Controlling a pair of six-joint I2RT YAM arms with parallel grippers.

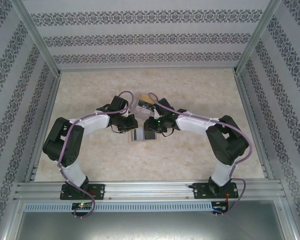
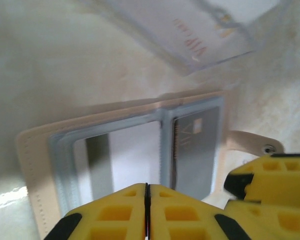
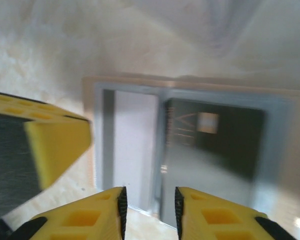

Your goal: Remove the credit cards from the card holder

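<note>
Two arms: they meet over the middle of the surface, their tips close together above the card holder.
Left gripper: fingers pressed together with nothing between them, poised over the holder's near edge by the fold. I cannot tell whether the tips touch it.
Card holder: lies open and flat on the surface, with a beige stitched border and grey-blue sleeves. A snap tab sticks out on the dark-card side.
Left sleeve: what looks like a pale grey card sits fully inside.
Right sleeve: a dark card with a small chip is seated deep in its pocket.
Translucent piece: lies beyond the holder, clear with red lettering. I cannot tell whether it is a card or a cover.
Right gripper: fingers apart by a narrow gap, nothing between them, over the near edge just beside the other gripper.
Stage, as I judge it: at least two cards are not yet out.
Risk, dragging: nothing visibly pins the holder, so a pull on a card could slide or lift the whole thing.
Risk, wrong pinch: the sleeve lip lies flush with the card edge, so the fingers may catch plastic and card together, and the card would not slide free.
Risk, slipping: the cards are thin and flat, so the tips may skate off without a hold.
Risk, collision: the two sets of fingers work very near each other, so a small sideways move could knock them together.
</note>
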